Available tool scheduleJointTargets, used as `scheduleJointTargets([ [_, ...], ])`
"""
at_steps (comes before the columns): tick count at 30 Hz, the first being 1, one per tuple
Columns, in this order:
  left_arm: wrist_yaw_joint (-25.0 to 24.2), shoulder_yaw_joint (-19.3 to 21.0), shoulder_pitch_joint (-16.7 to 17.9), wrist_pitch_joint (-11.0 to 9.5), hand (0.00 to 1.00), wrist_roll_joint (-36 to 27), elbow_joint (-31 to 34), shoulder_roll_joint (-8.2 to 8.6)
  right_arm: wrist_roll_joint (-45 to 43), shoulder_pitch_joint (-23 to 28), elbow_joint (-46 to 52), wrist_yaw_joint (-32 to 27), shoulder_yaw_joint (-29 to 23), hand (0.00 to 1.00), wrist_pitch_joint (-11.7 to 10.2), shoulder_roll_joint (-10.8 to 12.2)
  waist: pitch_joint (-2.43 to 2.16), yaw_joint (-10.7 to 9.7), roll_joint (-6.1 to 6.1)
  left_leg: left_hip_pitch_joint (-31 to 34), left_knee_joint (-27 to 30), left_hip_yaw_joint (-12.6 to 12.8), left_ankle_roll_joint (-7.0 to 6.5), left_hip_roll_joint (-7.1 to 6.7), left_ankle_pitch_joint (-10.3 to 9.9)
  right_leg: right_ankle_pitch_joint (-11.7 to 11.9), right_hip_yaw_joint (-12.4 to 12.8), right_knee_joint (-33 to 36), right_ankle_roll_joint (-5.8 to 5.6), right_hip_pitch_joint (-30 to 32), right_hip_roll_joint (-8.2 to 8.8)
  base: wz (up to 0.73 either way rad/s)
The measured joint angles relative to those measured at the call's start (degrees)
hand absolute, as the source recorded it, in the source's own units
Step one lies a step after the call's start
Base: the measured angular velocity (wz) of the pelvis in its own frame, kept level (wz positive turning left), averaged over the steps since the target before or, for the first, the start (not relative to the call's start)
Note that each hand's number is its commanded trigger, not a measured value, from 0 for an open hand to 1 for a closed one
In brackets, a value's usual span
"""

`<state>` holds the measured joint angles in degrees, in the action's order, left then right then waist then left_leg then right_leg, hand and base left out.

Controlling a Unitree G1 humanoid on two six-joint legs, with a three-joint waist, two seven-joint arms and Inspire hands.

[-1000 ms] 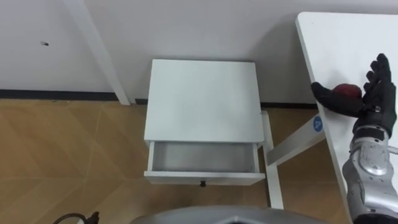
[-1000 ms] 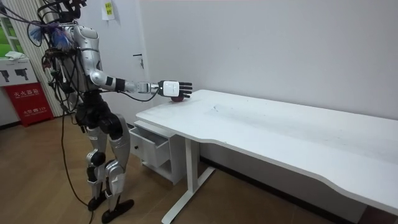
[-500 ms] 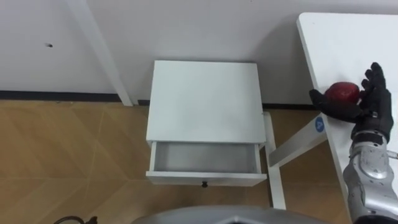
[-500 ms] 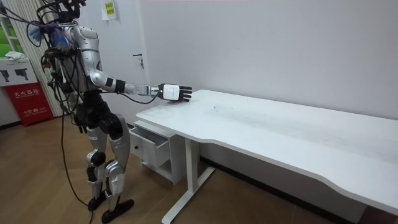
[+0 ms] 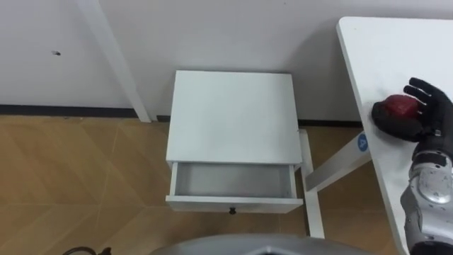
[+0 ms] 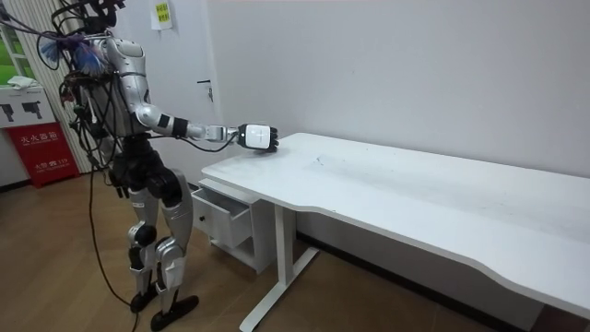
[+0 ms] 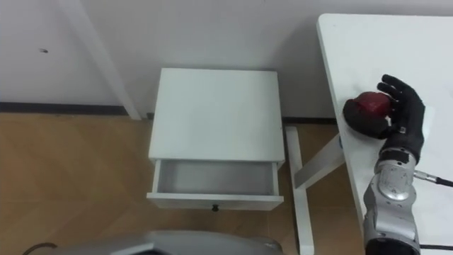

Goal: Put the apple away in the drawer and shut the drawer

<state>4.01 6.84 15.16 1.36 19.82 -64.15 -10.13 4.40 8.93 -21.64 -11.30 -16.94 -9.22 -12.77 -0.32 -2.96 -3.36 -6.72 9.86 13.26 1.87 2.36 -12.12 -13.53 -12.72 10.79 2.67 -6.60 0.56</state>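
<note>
Red apple [image 5: 398, 108] at the wall-side corner of the white tabletop [image 5: 396, 49], the right hand [image 5: 428, 120] closing round it: dark fingers curled over its right side, thumb hooked round its near side. Resting or lifted, cannot tell. Left of the tabletop and lower, against the wall, a white cabinet [image 5: 232, 113] on the wooden floor [image 5: 71, 177], its drawer [image 5: 232, 181] pulled open toward the robot. In the room view, standing by the tabletop's end, right arm stretched out level over that corner.
</note>
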Motion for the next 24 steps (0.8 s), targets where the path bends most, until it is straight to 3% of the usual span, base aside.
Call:
scheduleJointTargets([
  [5,-0.1,0.0,0.1,0.4,0.00,0.0,0.0,0.00,-0.3,0.0,-0.1,-0.1,-0.1,1.00,0.0,-0.1,-0.14,0.0,-0.33,-0.1,0.0,-0.1,0.00,0.02,0.0,0.0,0.0,0.0,0.00,-0.1,-0.02,0.00],
  [16,-1.3,-0.3,-0.1,0.7,0.00,0.0,0.1,0.00,-0.4,0.1,-0.3,0.4,2.1,1.00,0.6,-0.3,0.06,0.1,-1.17,-0.5,0.0,0.0,0.00,0.03,0.0,0.0,0.0,0.0,0.01,-0.4,0.00,0.00],
  [24,-1.3,-1.3,-0.6,1.3,0.00,0.0,0.0,-0.52,-4.9,0.1,2.6,2.0,6.1,1.00,2.8,-0.6,-0.01,0.3,-1.98,0.2,0.4,0.1,0.00,0.02,0.0,0.1,0.9,-0.1,0.05,0.3,-0.01,-0.05],
])
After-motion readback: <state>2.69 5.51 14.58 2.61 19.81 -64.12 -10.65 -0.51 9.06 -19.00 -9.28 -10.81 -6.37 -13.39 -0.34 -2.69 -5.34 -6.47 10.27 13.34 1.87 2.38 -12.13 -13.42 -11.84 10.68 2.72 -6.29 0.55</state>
